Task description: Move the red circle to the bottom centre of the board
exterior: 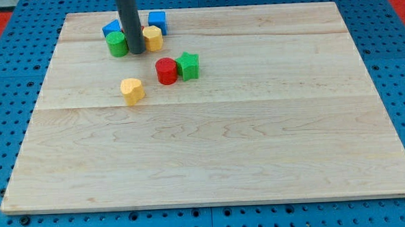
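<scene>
The red circle (166, 70) lies in the board's upper left part, touching a green star (188, 65) on its right. My tip (137, 52) stands above and to the left of the red circle, inside a cluster of blocks, between a green cylinder (117, 44) and a yellow block (153, 38). The rod hides what lies behind it in the cluster. A yellow heart-shaped block (132, 90) lies below and left of the red circle.
Two blue blocks sit at the cluster's top, one (111, 28) on the left and one (157, 21) on the right. The wooden board (218, 147) rests on a blue pegboard.
</scene>
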`<act>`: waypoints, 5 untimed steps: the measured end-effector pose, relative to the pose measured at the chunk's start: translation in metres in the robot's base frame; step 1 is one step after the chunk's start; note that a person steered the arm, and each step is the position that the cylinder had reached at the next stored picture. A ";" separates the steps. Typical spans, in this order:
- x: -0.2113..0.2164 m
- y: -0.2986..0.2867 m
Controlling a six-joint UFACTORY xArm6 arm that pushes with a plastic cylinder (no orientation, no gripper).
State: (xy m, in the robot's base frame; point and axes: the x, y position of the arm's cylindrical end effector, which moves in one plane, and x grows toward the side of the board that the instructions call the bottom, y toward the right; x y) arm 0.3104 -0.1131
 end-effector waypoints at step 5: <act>0.020 0.033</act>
State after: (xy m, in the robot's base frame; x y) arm 0.3303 -0.0798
